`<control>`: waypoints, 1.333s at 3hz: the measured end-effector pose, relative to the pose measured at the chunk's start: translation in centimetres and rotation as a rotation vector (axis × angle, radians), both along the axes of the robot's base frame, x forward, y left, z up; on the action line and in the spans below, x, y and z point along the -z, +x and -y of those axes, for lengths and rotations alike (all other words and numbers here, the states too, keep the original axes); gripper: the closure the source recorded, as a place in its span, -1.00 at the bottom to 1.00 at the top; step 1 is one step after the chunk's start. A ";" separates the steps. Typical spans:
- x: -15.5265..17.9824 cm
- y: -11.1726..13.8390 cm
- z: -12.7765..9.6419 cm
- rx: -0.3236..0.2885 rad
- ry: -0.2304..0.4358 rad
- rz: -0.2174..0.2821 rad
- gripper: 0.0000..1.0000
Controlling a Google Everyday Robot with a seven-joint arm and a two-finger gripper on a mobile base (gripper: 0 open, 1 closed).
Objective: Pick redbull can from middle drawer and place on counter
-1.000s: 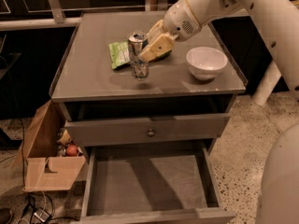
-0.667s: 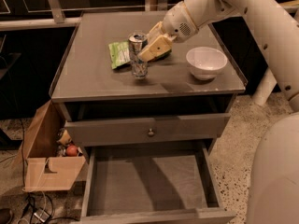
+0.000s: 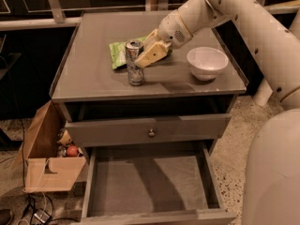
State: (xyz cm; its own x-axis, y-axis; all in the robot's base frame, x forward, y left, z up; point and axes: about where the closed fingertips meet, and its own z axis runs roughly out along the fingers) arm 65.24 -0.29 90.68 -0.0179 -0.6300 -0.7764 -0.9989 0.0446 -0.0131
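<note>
Can lowered onto counter since a second ago: gripper [image 3: 146,57] still pressed against upper side of redbull can [image 3: 135,65]; whether clenched on it cannot be told. Can upright on counter [image 3: 89,78], near front edge. Middle drawer [image 3: 145,186] pulled open below. White bowl [image 3: 207,62] right of can, green snack bag [image 3: 117,55] behind it. Cardboard box [image 3: 47,170] on speckled floor [image 3: 234,146], left.

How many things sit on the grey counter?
3: redbull can near the front, green snack bag behind it, white bowl at right. The gripper is at the can.
</note>
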 end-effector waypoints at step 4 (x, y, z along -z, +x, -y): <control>0.3 0.0 -0.1 -0.003 -0.001 -0.004 -0.46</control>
